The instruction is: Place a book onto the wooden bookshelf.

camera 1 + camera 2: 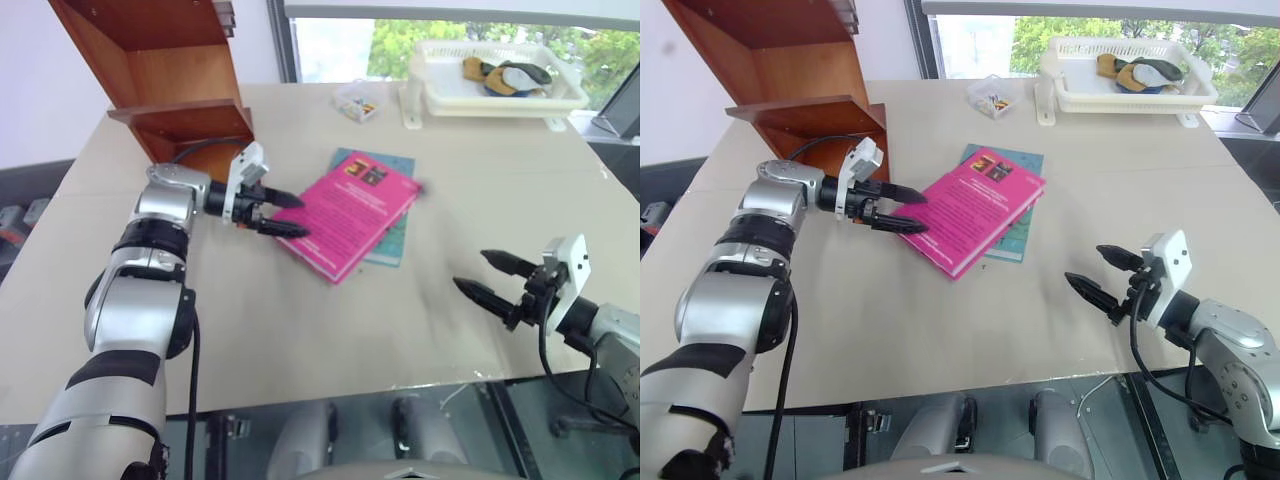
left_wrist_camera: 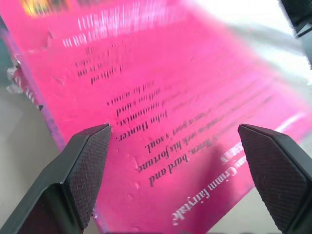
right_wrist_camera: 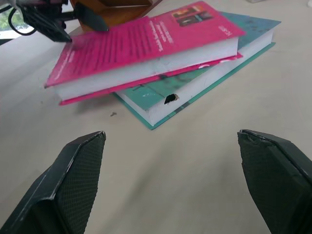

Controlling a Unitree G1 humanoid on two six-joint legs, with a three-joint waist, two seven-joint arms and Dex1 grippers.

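Observation:
The bright pink book [image 1: 350, 212] lies flat and askew on a thinner teal book [image 1: 392, 240] in the middle of the table. My left gripper [image 1: 288, 215] points sideways at the pink book's left edge. It is open, its fingertips over that edge, and the pink cover [image 2: 161, 87] spans the gap between them. I cannot tell whether they touch it. The wooden bookshelf [image 1: 170, 70] stands at the table's far left corner, just behind the left wrist. My right gripper [image 1: 472, 271] hovers open and empty over the table's near right, aimed at the books [image 3: 146, 53].
A white basket tray [image 1: 500, 85] holding a few items sits at the far right by the window. A small clear box [image 1: 357, 103] with coloured bits lies between it and the bookshelf. The table's front edge runs just below the right gripper.

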